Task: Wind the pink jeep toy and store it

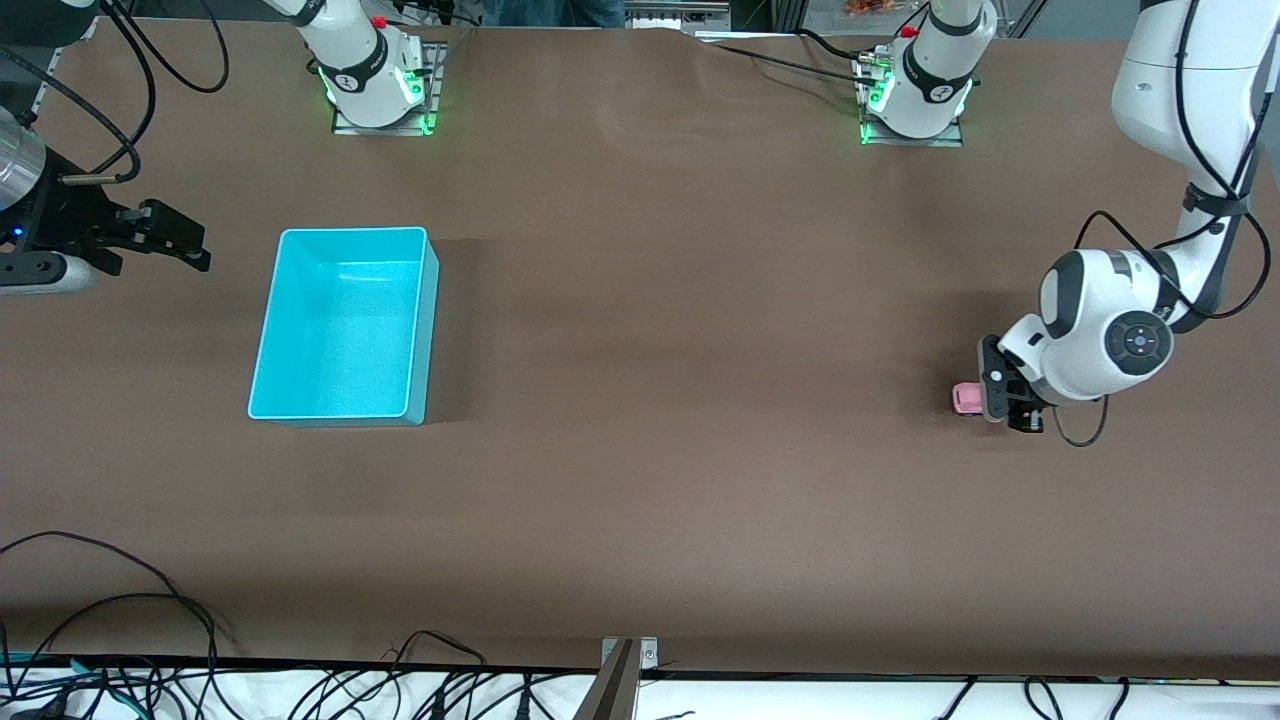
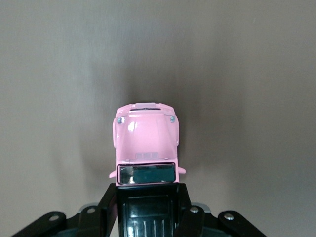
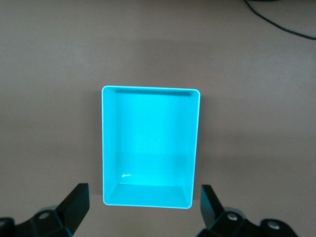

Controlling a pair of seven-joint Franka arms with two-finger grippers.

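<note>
The small pink jeep toy (image 1: 966, 398) with the light pink body and black roof sits at the left arm's end of the brown table (image 1: 700, 400), well apart from everything else on it. In the left wrist view the pink jeep toy (image 2: 146, 143) shows its pink hood and windshield pointing away from the wrist, while its black roof section lies between the two black fingers (image 2: 109, 207).

The left gripper (image 1: 1005, 398) is down at table level, and its fingers are closed against the sides of the toy's rear half. The toy's wheels cannot be seen, so whether it rests on the table or is raised slightly off it cannot be told.

The rectangular turquoise plastic bin (image 1: 345, 322) stands toward the right arm's end of the table, well apart from the toy. Its interior is visible from above and holds nothing.

The right gripper (image 1: 175, 240) hangs in the air above the table just off the bin's end, toward the right arm's end of the table. In the right wrist view its black fingers (image 3: 74, 205) are spread wide, holding nothing, with the turquoise bin (image 3: 150, 148) seen between and past them. The right arm waits.

Loose black cables (image 1: 150, 640) lie along the table edge nearest the front camera.
</note>
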